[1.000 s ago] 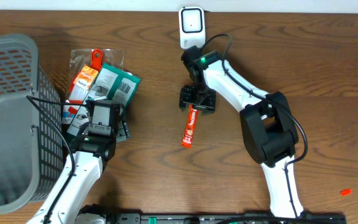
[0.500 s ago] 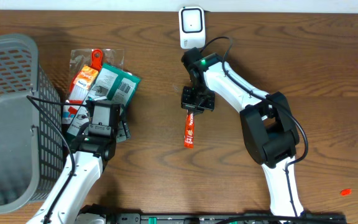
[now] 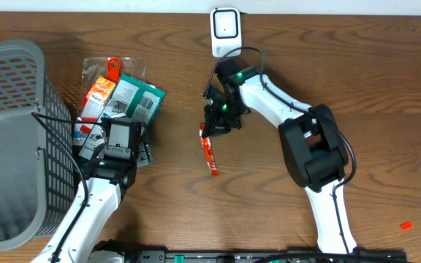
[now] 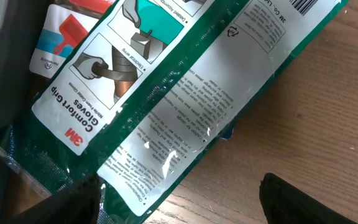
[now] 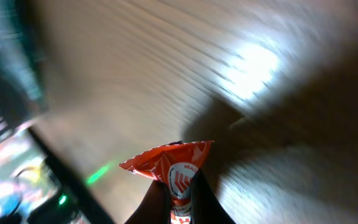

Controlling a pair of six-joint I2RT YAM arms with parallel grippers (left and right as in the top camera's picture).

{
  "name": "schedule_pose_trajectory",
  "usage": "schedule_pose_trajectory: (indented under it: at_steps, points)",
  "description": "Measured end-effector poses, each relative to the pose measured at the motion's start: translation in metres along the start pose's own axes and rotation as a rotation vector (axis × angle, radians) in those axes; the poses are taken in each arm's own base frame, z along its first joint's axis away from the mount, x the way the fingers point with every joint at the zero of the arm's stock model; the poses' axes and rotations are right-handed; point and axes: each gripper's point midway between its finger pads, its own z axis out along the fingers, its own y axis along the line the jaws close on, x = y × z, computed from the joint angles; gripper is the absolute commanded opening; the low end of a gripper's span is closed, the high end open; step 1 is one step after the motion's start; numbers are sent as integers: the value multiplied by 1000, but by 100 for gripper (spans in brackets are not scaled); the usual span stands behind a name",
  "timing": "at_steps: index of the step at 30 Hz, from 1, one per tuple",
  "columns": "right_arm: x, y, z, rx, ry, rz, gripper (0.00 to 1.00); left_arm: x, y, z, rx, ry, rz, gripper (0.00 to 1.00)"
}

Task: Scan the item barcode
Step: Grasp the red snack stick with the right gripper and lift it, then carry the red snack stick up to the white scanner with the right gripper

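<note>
Sachet (image 3: pixel 209 153) aloft in closed right gripper (image 3: pixel 210 134)

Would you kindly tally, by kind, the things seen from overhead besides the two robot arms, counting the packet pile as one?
Grey basket: 1
White scanner: 1
Red sachet: 1
Pile of packets: 1
Small red scrap: 1
Total: 5
</note>
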Motion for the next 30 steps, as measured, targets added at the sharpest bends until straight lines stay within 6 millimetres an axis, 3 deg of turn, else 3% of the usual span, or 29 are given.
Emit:
schedule_pose_trajectory:
  at_steps: [3,12,15,18,30]
  points:
    - [-10,8,-14,-150,-29,-84,1,1,0,1,-1,3,1,82]
    - [-31,12,-107,-587,-240,-309,1,8,0,10,-13,40,10,82]
    - [-33,11,-128,-662,-311,-384,1,15,1,16,-23,68,18,82]
    - [-33,16,-136,-699,-355,-467,1,22,2,23,-34,103,24,82]
    - [-34,33,-133,-715,-441,-736,1,37,3,37,-59,164,-2,83]
